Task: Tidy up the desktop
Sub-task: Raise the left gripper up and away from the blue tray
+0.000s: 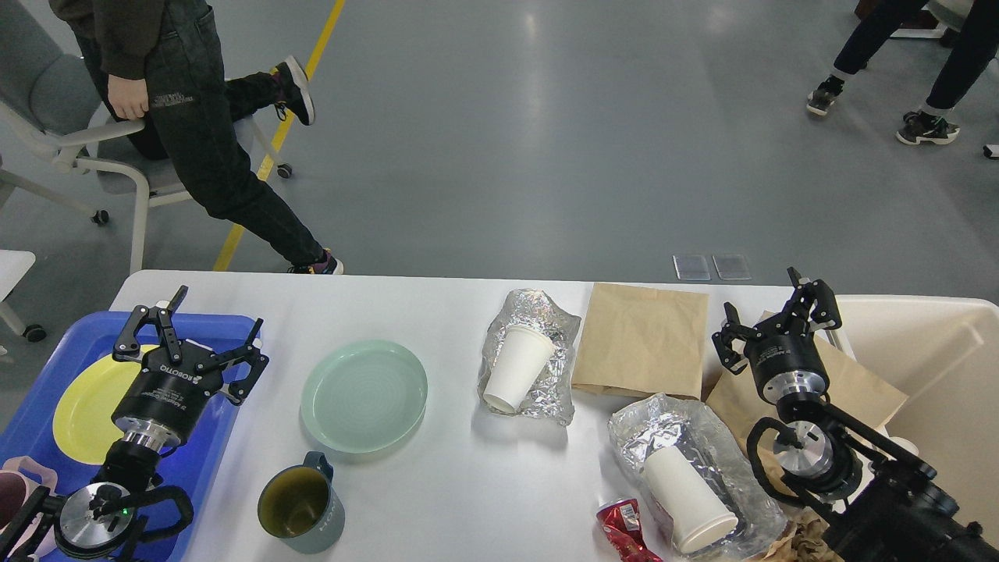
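Note:
The white desktop (437, 304) carries a mint green plate (364, 396), a grey-green mug (300, 503), and a white paper cup (517, 367) lying on crumpled foil (538, 312). A second white cup (691, 499) lies on another foil sheet (663, 425), with a crushed red wrapper (622, 527) beside it. A flat brown paper bag (641, 339) sits between them. My left gripper (215, 320) is open and empty above the blue tray's right side. My right gripper (769, 308) is open and empty over a second brown bag (862, 386).
The blue tray (47, 343) at the left holds a yellow plate (82, 402) and a pink cup (12, 488). A cream bin (929, 343) stands at the right edge. People and a wheeled chair (70, 125) are beyond the far edge.

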You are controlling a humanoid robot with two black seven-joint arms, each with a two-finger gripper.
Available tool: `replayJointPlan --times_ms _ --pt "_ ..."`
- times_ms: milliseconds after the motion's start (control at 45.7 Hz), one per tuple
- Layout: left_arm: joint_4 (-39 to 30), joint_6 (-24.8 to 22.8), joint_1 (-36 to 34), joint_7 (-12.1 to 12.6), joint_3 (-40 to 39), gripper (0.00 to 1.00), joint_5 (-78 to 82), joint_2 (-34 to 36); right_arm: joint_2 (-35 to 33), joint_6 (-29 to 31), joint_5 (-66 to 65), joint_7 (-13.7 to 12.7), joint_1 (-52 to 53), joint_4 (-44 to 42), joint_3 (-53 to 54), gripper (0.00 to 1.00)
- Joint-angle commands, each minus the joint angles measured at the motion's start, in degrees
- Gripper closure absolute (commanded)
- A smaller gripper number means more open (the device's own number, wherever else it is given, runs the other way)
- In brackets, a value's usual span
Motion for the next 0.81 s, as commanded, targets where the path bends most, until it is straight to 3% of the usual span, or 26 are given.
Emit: replayJointPlan --times_ms 0,263,503,700,788 --pt "0.0 0.0 -0.2 -0.1 -0.1 0.03 0.1 0.0 0.0 0.0 0.0 0.0 0.0 0.0 0.0 0.00" --pt "0.0 0.8 -0.3 -0.3 -0.2 0.03 -0.1 1.8 0.0 0.0 0.0 0.0 0.0 0.0 0.0 0.00" --pt "0.0 0.9 -0.9 0.7 2.6 0.03 0.4 10.8 0.0 0.0 0.0 0.0 0.0 0.0 0.0 0.00" --pt "0.1 0.8 -8.9 -0.2 21.8 0.03 0.1 27.8 0.0 0.0 0.0 0.0 0.0 0.0 0.0 0.00" --pt "0.4 -1.6 -14.6 0.3 31.9 0.03 -0.2 34.0 0.0 0.0 0.0 0.0 0.0 0.0 0.0 0.00"
